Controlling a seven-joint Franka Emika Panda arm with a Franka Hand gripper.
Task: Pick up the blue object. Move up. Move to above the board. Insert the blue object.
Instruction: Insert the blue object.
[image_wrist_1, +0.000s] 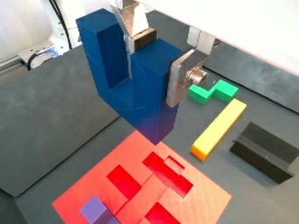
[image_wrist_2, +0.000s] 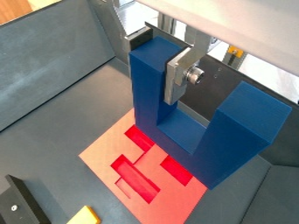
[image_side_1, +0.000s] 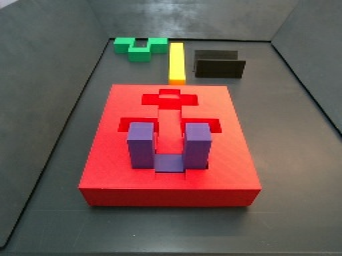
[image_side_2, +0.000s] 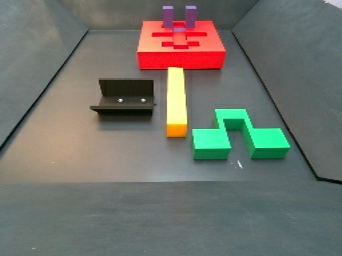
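Two prongs and a gap make the blue object (image_wrist_1: 131, 79) a stiff, light-looking block, probably smooth-sided, so a grip across one prong seems the sound hold. That is how the gripper (image_wrist_2: 176, 74) has it: a silver finger (image_wrist_1: 179, 77) lies flat against a prong in both wrist views, closed on the block, which hangs in the air above the red board (image_wrist_1: 198, 203). The arm points downward over the board's cut-outs. Neither side view shows gripper or block; there a purple block (image_side_1: 163, 146) sits in the board (image_side_1: 120, 178).

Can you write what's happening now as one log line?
gripper: shut on blue object | above board | purple block: in board | insert: not yet
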